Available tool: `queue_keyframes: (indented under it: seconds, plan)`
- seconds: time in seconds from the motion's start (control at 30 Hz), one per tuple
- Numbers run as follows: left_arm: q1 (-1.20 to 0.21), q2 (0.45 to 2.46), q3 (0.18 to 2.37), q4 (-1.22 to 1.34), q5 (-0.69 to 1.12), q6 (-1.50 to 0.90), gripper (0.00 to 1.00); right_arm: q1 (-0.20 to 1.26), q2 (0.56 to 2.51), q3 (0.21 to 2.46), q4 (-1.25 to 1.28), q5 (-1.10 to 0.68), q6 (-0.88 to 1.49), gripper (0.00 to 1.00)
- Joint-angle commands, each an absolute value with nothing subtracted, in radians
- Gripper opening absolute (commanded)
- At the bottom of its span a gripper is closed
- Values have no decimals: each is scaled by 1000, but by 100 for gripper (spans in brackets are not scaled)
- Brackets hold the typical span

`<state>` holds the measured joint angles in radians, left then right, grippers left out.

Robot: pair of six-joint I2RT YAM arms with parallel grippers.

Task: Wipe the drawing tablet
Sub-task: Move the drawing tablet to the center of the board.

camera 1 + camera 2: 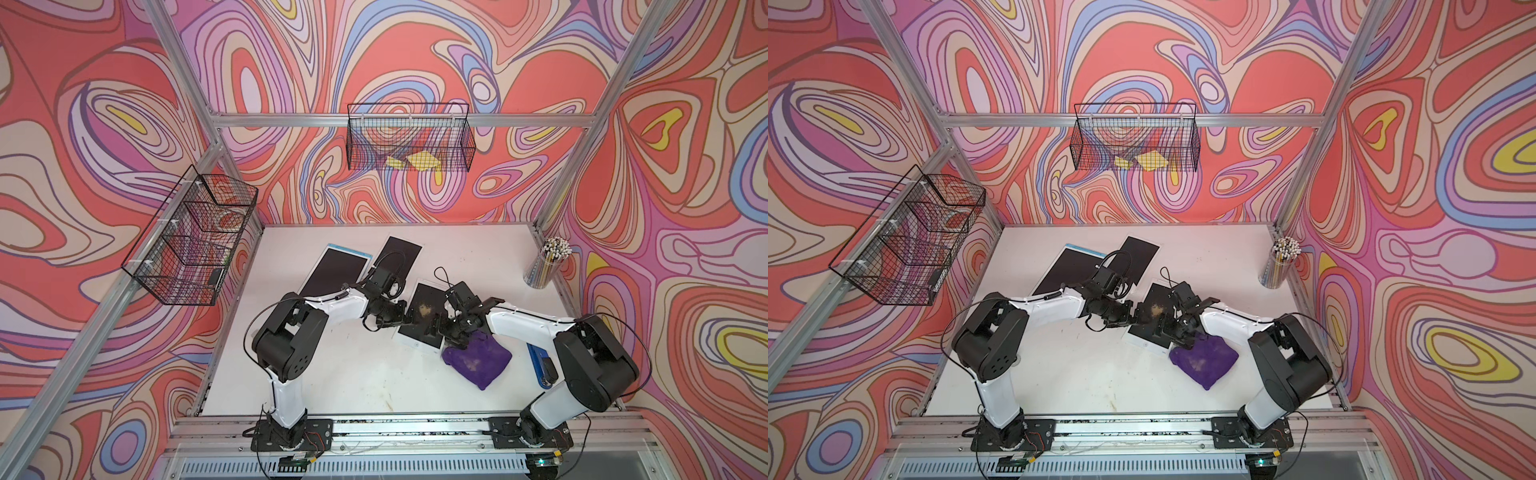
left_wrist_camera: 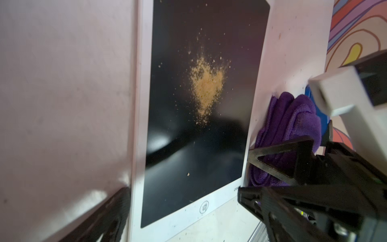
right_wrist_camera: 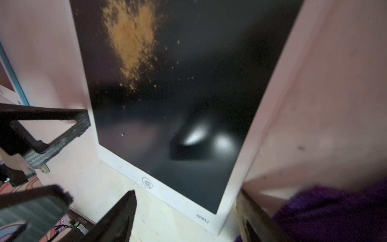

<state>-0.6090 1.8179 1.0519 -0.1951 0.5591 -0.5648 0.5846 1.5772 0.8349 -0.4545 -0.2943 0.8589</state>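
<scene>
The drawing tablet [image 1: 417, 330] [image 1: 1148, 332] has a white frame and a black screen, and it lies flat mid-table. A patch of tan powder [image 2: 206, 88] [image 3: 132, 39] sits on the screen. A crumpled purple cloth [image 1: 478, 359] [image 1: 1204, 359] [image 2: 293, 117] [image 3: 335, 213] lies on the table against the tablet's right edge. My left gripper [image 1: 409, 318] [image 2: 188, 211] is open, low over the tablet's left side, straddling its lower end. My right gripper [image 1: 446, 332] [image 3: 186, 218] is open over the tablet's lower right corner, one finger [image 3: 255, 215] beside the cloth.
Two other tablets lie behind: a blue-framed one [image 1: 336, 270] and a black one [image 1: 399, 253]. A cup of pencils [image 1: 548, 262] stands at the back right. A blue object [image 1: 538, 361] lies under the right arm. Wire baskets [image 1: 191, 237] [image 1: 409, 137] hang on the walls.
</scene>
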Motion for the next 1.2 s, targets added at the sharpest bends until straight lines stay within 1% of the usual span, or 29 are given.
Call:
queue_keyframes:
  seconds: [0.0, 0.17, 0.27, 0.37, 0.47, 0.57, 0.67, 0.73, 0.8, 0.9, 1.07, 1.17]
  plan:
    - [-626, 1745, 964, -128, 572, -584, 99, 679, 1559, 819, -380, -274, 956, 78]
    - [-626, 1642, 860, -121, 553, -590, 99, 818, 1575, 830, -367, -216, 1036, 78]
    - [-626, 1580, 816, -125, 546, -600, 99, 873, 1582, 834, -356, -201, 1071, 78]
    - [-629, 1532, 796, -146, 538, -599, 99, 893, 1566, 843, -379, -185, 1079, 78]
    - [-632, 1509, 801, -173, 545, -591, 99, 891, 1482, 876, -484, -118, 1054, 78]
    - [-641, 1505, 808, -167, 569, -600, 99, 882, 1390, 957, -679, -15, 1001, 80]
    - [-659, 1522, 823, -173, 591, -611, 99, 837, 1294, 1005, -873, 55, 961, 80]
    - [-664, 1527, 828, -196, 584, -606, 99, 780, 1216, 1000, -982, 85, 936, 80]
    - [-664, 1515, 826, -225, 550, -589, 99, 713, 1149, 977, -1047, 78, 899, 80]
    - [-663, 1505, 837, -287, 494, -559, 99, 649, 1087, 921, -1096, 45, 866, 80]
    - [-663, 1488, 856, -314, 472, -563, 99, 647, 1031, 828, -1125, 49, 894, 81]
    - [-663, 1475, 877, -344, 444, -548, 99, 646, 1031, 787, -1116, 56, 902, 84]
